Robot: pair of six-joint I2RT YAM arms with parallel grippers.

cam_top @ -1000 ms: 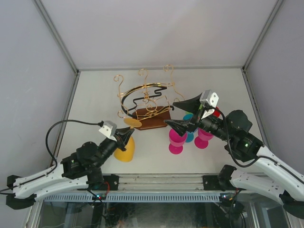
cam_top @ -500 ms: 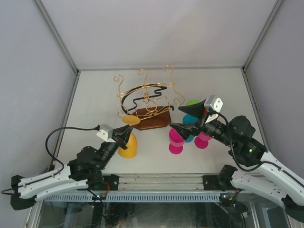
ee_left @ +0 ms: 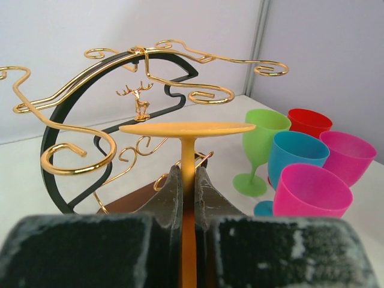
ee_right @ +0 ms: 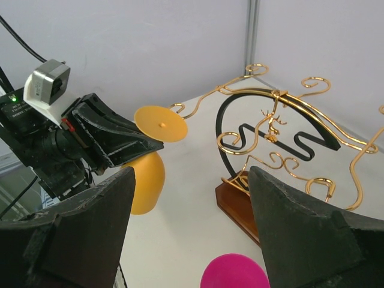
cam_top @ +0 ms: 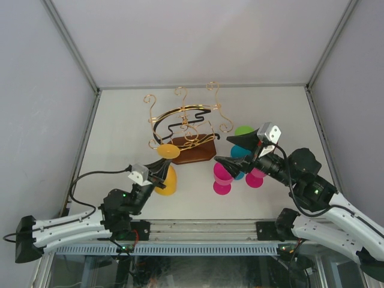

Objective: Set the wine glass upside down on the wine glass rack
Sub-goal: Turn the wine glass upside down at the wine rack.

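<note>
1. The left gripper (cam_top: 161, 170) is clamped on the wine glass (cam_top: 165, 182). Its fingers (ee_left: 174, 192) are pressed against both sides of the yellow stem, with no gap showing.
2. The wine glass is held upside down, with the flat foot on top and level and the bowl hanging below. It is over the tabletop (cam_top: 120, 120), left of centre and towards the near edge. The pictures do not show whether the rim touches the surface.
3. The wine glass rack (cam_top: 186, 127) stands near the centre of the tabletop, on its dark wooden base (cam_top: 195, 153). The foot of the glass is just beside the near-left corner of that base, and no part of the glass hangs on the wire.
4. In the left wrist view the foot of the wine glass (ee_left: 187, 128) appears in front of the wine glass rack (ee_left: 139, 101), below its gold deer figure.
5. The right gripper (cam_top: 233, 150) is spread wide and holds nothing. It hovers right of the rack, above a cluster of upright glasses.
6. In the right wrist view the right gripper (ee_right: 192, 180) frames the wine glass (ee_right: 146, 183) and the wine glass rack (ee_right: 279, 139) between its two fingers (ee_right: 90, 234).
7. The cluster stands between the rack and the right edge:
   - a green glass (ee_left: 264, 127)
   - a red glass (ee_left: 309, 122)
   - a blue glass (ee_left: 297, 157)
   - a pink glass (ee_left: 312, 193)
   - a second pink glass (ee_left: 349, 155)
</note>
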